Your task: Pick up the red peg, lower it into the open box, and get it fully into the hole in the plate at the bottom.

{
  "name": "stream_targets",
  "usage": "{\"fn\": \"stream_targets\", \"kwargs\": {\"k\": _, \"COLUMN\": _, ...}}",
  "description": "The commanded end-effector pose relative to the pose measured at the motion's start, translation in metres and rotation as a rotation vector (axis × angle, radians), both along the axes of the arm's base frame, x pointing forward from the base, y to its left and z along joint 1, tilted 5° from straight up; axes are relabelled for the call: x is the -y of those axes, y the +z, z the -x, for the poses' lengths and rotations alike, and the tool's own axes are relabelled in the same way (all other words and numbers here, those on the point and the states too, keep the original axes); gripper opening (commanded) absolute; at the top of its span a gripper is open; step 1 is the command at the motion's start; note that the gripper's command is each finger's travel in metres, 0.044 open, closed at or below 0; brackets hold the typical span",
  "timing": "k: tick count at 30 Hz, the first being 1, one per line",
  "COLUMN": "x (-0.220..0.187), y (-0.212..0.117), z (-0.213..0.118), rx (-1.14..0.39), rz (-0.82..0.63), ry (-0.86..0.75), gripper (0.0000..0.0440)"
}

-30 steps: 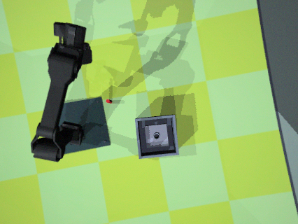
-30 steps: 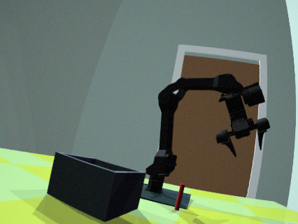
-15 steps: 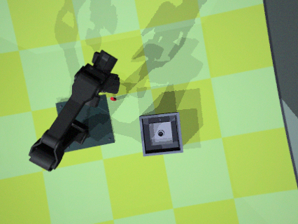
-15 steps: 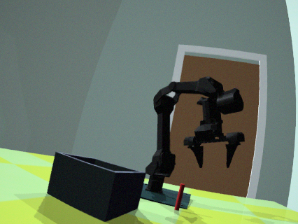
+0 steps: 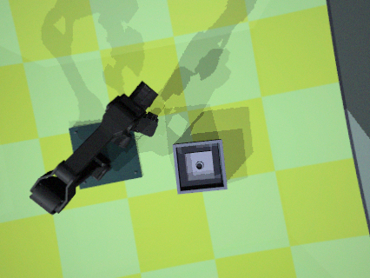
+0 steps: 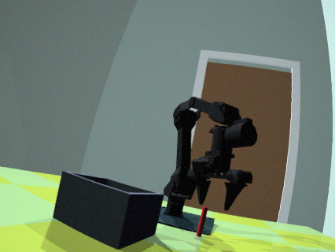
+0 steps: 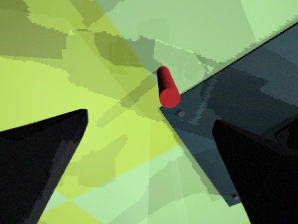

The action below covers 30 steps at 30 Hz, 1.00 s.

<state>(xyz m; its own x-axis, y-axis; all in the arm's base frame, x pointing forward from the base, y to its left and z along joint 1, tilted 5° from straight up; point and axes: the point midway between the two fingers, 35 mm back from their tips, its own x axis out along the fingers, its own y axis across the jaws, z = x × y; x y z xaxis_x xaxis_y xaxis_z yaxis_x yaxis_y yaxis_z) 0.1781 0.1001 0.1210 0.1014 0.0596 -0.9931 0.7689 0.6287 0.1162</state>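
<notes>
Black arm arched up and over, wrist bent downward, pincer (image 6: 215,201) (image 7: 152,120) wide open, fingertips pointing down

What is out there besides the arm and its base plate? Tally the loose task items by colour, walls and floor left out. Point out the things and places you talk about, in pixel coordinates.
Red: 1, the peg (image 6: 201,221) (image 7: 169,90), upright
Dark blue-grey: 1, the open box (image 5: 202,191) (image 6: 92,209)
Total: 2
</notes>
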Motion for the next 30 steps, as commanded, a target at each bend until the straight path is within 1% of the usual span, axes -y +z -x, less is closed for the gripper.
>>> {"fn": "stream_targets", "kwargs": {"k": 1, "x": 0.008, "y": -0.02, "z": -0.003, "rx": 0.016, "rz": 0.021, "ry": -0.051, "gripper": 0.044}}
{"fn": "stream_targets", "kwargs": {"k": 7, "x": 0.012, "y": -0.045, "z": -0.008, "rx": 0.042, "rz": 0.026, "ry": -0.105, "gripper": 0.0439}}
{"fn": "stream_targets", "kwargs": {"k": 9, "x": 0.013, "y": -0.051, "z": -0.008, "rx": 0.048, "rz": 0.026, "ry": -0.124, "gripper": 0.0429}}
{"fn": "stream_targets", "kwargs": {"k": 10, "x": 0.014, "y": -0.054, "z": -0.008, "rx": 0.049, "rz": 0.026, "ry": -0.134, "gripper": 0.0415}}
{"fn": "stream_targets", "kwargs": {"k": 15, "x": 0.016, "y": -0.063, "z": -0.007, "rx": 0.032, "rz": 0.021, "ry": -0.176, "gripper": 0.0289}}
{"fn": "stream_targets", "kwargs": {"k": 26, "x": 0.017, "y": -0.063, "z": -0.005, "rx": -0.015, "rz": -0.028, "ry": -0.194, "gripper": 0.0001}}
{"fn": "stream_targets", "kwargs": {"k": 30, "x": 0.023, "y": -0.056, "z": -0.01, "rx": 0.02, "rz": -0.007, "ry": -0.174, "gripper": 0.0}}
